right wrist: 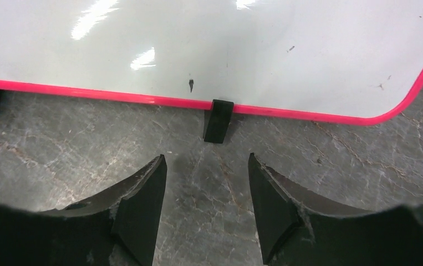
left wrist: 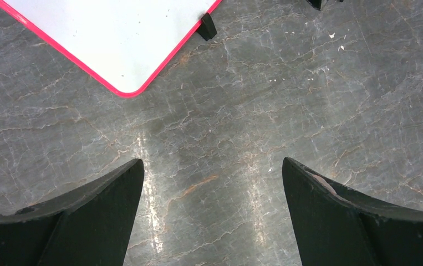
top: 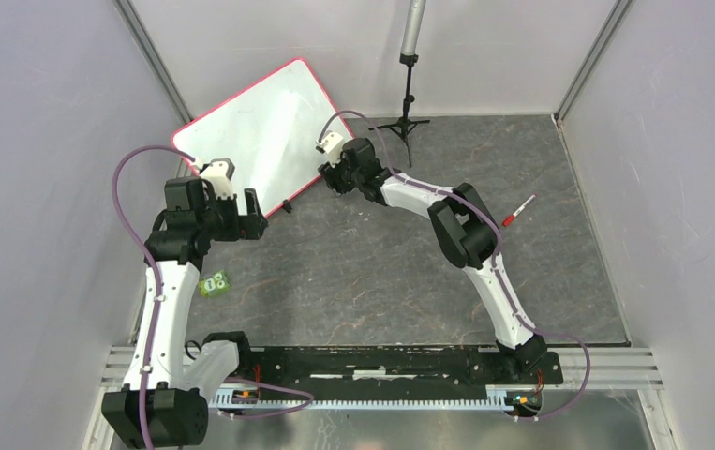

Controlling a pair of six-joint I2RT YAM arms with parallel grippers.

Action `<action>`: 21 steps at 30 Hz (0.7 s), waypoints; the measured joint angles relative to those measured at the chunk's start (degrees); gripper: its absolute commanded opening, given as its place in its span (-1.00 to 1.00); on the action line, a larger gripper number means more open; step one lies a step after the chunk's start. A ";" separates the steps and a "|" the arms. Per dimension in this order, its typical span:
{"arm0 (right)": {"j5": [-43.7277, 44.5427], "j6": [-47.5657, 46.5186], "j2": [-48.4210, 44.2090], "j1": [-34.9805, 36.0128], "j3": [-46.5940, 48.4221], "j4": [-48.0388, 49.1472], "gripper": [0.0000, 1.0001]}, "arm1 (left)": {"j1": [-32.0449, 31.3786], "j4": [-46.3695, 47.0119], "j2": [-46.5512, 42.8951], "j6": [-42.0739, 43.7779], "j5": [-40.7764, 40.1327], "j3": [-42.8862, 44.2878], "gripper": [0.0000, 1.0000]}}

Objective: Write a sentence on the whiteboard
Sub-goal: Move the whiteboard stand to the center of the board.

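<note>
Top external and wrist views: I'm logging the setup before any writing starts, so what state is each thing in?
whiteboard: blank, no writing visible, unheld.
marker: lying loose on the table, right of the right arm, unheld.
left gripper: open, empty, above bare table near a board corner.
right gripper: open, empty, pointing at a black clip on the board's edge.

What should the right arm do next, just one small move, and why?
Probably ease the right gripper forward until it straddles the black clip on the edge of the whiteboard. The clip sits just ahead of the partly open jaws, nothing is gripped yet, and the board lies askew.
</note>
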 measured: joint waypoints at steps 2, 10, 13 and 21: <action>0.07 0.00 1.07 0.00 0.90 0.26 0.20 | 0.00 0.17 0.00 0.00 0.00 0.00 1.00; 0.44 1.07 4.42 0.00 3.65 2.62 0.09 | 0.00 0.66 0.39 0.00 -0.04 0.00 1.00; 0.48 1.55 6.12 0.00 5.75 3.43 0.05 | 0.00 0.72 0.70 0.00 -0.39 0.00 1.00; 0.68 2.27 6.75 0.00 6.19 4.50 -0.39 | 0.00 0.85 0.83 0.00 -0.96 -0.02 1.00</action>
